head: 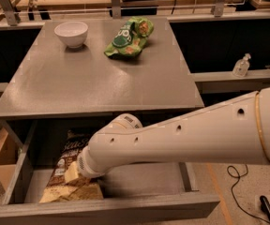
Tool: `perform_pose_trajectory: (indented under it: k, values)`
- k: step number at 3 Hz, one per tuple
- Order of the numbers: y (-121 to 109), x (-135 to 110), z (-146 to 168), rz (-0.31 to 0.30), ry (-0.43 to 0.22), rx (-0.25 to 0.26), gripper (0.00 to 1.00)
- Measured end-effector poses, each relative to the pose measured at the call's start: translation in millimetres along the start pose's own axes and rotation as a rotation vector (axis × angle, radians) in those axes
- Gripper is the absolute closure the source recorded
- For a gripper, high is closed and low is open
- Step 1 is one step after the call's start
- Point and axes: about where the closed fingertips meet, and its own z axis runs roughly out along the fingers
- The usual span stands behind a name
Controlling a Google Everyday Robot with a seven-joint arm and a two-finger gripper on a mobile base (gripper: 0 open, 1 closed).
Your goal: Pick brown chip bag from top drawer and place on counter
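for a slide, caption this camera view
Arm reaches into open drawer, claw at brown chip bag; bowl and green bag on counter.

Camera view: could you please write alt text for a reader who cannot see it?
The robot's white arm reaches into the open top drawer, its pincer down at the brown chip bag at the drawer's left. On the counter above sit a white bowl and a green bag.

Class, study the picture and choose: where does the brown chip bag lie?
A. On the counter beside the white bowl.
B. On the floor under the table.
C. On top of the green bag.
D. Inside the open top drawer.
D: the brown chip bag lies inside the open top drawer, with the gripper down at it, while the counter holds the white bowl and the green bag.
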Motion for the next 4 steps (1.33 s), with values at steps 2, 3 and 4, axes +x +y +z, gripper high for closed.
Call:
perform_pose_trajectory:
  k: [2, 3, 4]
  values:
    - [26, 3, -9, 0.049, -0.078, -0.17, 0.88]
    - [59, 13, -21, 0.06, -0.091, -0.292, 1.0]
    - [96, 32, -50, -0.021, -0.098, -0.377, 1.0]
